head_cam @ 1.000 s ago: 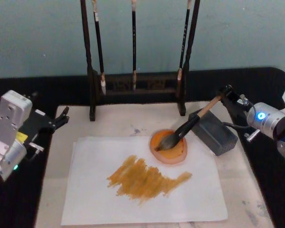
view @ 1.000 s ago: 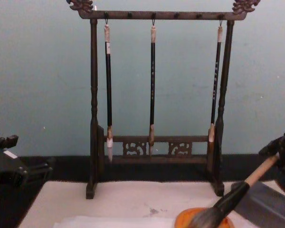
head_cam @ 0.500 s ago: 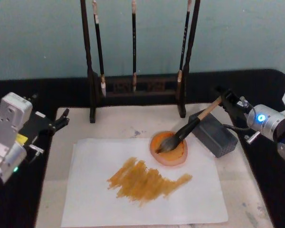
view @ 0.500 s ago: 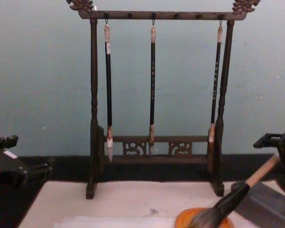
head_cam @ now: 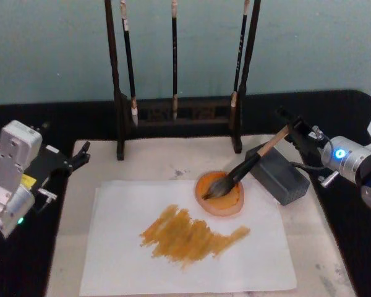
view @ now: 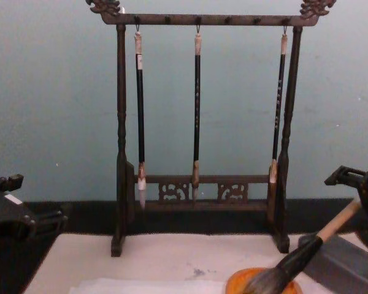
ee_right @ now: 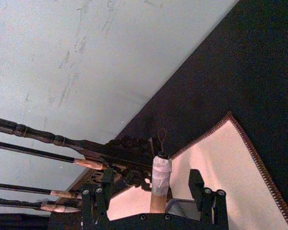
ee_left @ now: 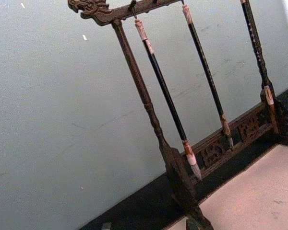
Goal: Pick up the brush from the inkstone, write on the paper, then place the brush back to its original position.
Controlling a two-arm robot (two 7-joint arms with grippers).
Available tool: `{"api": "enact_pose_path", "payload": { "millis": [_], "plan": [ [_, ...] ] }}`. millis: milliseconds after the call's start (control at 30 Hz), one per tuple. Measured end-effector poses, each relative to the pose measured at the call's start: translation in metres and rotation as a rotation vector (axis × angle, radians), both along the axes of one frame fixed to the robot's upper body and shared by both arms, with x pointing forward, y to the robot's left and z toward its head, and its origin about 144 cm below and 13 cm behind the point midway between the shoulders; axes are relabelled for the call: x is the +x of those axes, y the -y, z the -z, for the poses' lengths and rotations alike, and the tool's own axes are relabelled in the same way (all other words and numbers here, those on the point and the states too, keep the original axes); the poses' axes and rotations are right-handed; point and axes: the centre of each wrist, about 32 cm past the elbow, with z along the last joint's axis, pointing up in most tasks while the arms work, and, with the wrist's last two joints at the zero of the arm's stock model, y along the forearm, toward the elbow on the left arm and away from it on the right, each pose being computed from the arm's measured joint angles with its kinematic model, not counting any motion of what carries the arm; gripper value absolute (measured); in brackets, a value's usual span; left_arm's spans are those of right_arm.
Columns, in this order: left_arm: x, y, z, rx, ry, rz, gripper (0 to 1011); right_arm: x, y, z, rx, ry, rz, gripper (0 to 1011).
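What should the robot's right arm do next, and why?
Probably draw the right tool back off the brush: it stands open around the handle end, the brush lies on the block and dish, and the paper bears strokes. The left tool sits parked.

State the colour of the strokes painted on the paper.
Orange-brown strokes across the white paper, clearest in the head view.

Dim, even indoor light, soft focus throughout
Faint shadows under the brush rack [head_cam: 176,114]; mild blur and grain everywhere, no glare, wall evenly lit
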Motion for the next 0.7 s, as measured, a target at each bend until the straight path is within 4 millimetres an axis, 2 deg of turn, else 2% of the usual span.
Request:
{"api": "enact_pose_path", "payload": {
  "millis": [333, 600, 700],
  "plan": [
    [0.000, 0.000, 0.000, 0.000, 0.000, 0.000, 1010, -0.006, -0.003, -0.004, 0.015, -0.004, 0.001, 1000],
    [0.000, 0.000, 0.000, 0.000, 0.000, 0.000, 1010, -0.028, -0.004, -0.016, -0.037, -0.039, 0.017, 1000],
    [0.000, 0.000, 0.000, 0.000, 0.000, 0.000, 1010, -0.045, -0.006, -0.028, -0.148, -0.001, 0.037, 1000]
  ]
}}
